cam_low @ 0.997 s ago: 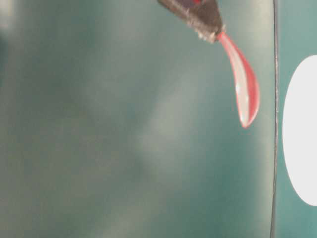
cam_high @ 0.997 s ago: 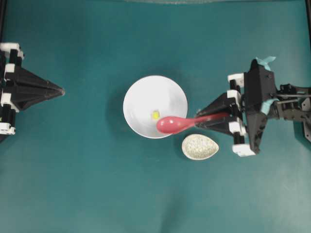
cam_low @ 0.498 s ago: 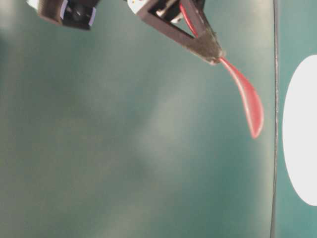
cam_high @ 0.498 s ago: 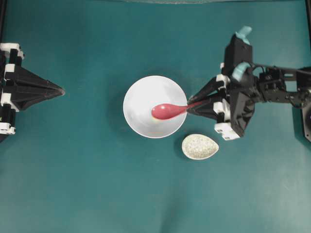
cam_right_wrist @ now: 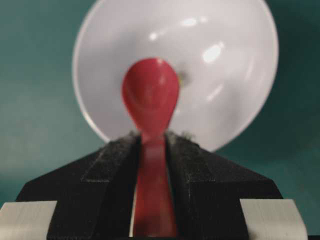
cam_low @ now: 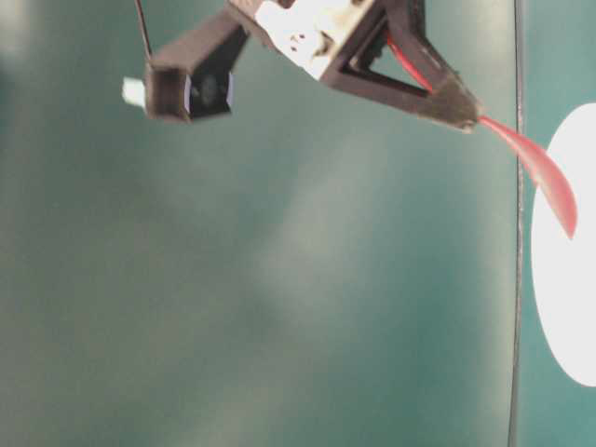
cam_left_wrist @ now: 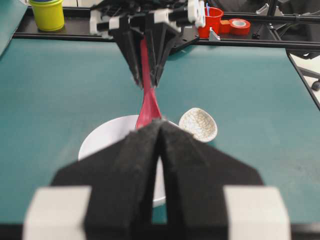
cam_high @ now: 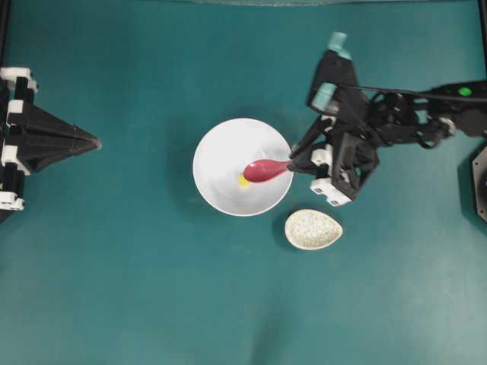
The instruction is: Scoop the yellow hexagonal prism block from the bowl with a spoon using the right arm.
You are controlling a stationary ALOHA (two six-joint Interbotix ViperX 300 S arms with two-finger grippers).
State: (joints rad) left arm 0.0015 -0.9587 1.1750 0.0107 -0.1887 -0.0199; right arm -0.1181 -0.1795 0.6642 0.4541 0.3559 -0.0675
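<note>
A: We keep the right gripper (cam_high: 293,163) clamped on the spoon (cam_high: 264,170) handle, scoop over the bowl (cam_high: 221,144).

B: Because the yellow hexagonal prism block (cam_high: 243,181) lies just beside it, 1 dip away.

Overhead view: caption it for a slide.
Right gripper holds the spoon over the bowl, beside the yellow block.

The tabletop (cam_high: 152,289) is covered in flat teal-green cloth, with soft even light on it. At its far edge runs a black metal rail (cam_left_wrist: 260,44). Behind the rail stand a yellow-green cup (cam_left_wrist: 47,12), a red cup (cam_left_wrist: 214,20) and a roll of red tape (cam_left_wrist: 240,26).
</note>
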